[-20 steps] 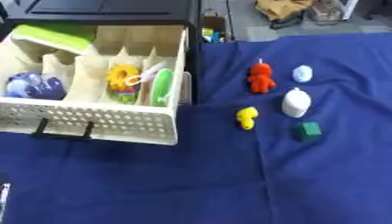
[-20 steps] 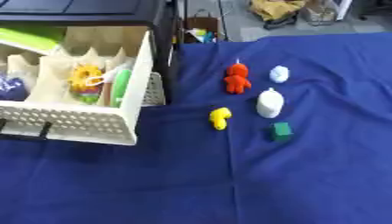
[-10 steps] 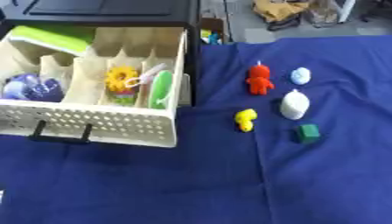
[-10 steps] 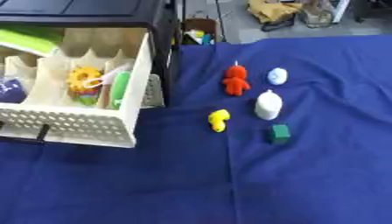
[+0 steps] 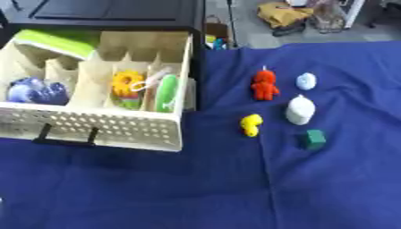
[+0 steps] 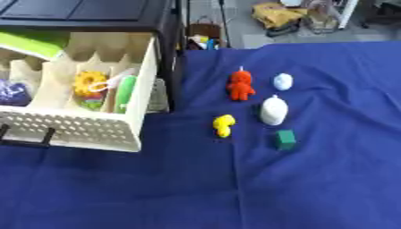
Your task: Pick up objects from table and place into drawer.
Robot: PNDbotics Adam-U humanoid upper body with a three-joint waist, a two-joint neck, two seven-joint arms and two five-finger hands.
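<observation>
1. Since the earlier frames only the camera view has shifted slightly; the objects lie as before.
2. The red figure (image 5: 265, 85), pale blue piece (image 5: 305, 81), white object (image 5: 300, 109), yellow toy (image 5: 250, 125) and green cube (image 5: 315, 139) remain on the blue cloth (image 5: 235, 188), right of the open drawer (image 5: 102, 129).
3. Neither hand shows, so their state cannot be told.

Open cloth beside the toys
Right of the drawer (image 5: 102, 127), five small toys cluster; bare blue cloth (image 5: 196, 192) lies nearer the camera.
</observation>
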